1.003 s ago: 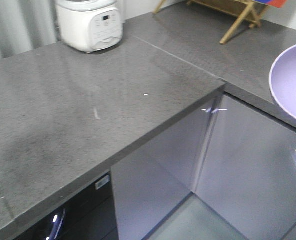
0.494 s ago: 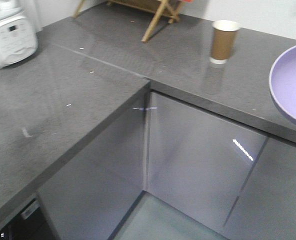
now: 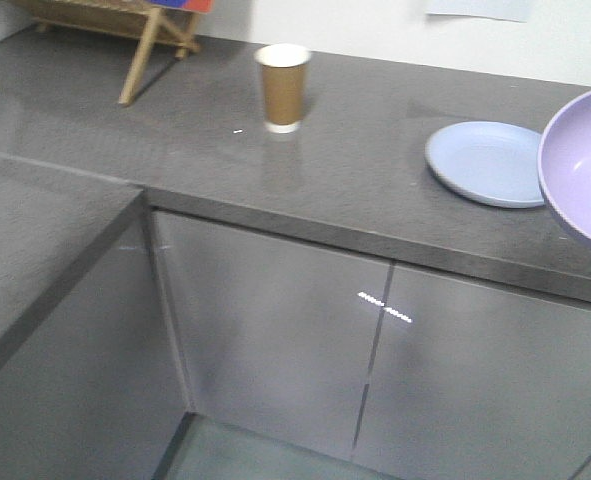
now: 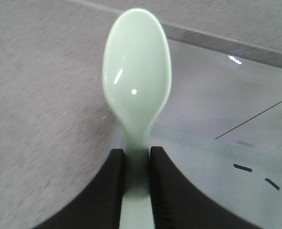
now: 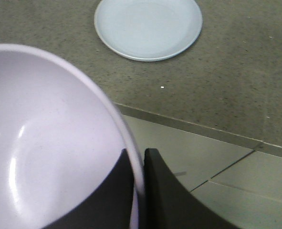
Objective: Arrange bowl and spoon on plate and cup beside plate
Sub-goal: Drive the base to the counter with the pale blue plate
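The lavender bowl (image 3: 582, 165) hangs in the air at the right edge of the front view, its rim pinched by my right gripper (image 5: 140, 157), which is shut on it; the bowl (image 5: 50, 143) fills the left of the right wrist view. The pale blue plate (image 3: 487, 162) lies flat on the grey counter just left of the bowl, and the same plate (image 5: 148, 26) shows ahead of the right gripper. A brown paper cup (image 3: 283, 88) stands upright further left. My left gripper (image 4: 137, 155) is shut on the handle of the mint-green spoon (image 4: 137, 71), scoop pointing forward.
The grey counter (image 3: 355, 190) runs along the wall above glossy cabinet doors (image 3: 375, 370) and turns a corner toward me at the left (image 3: 35, 230). A wooden stand (image 3: 145, 35) sits at the back left. The floor lies below both grippers.
The view has swung to the right: the rice cooker has left the frame, the cup has shifted left, and the plate has come into sight. The bowl stays at the right edge.
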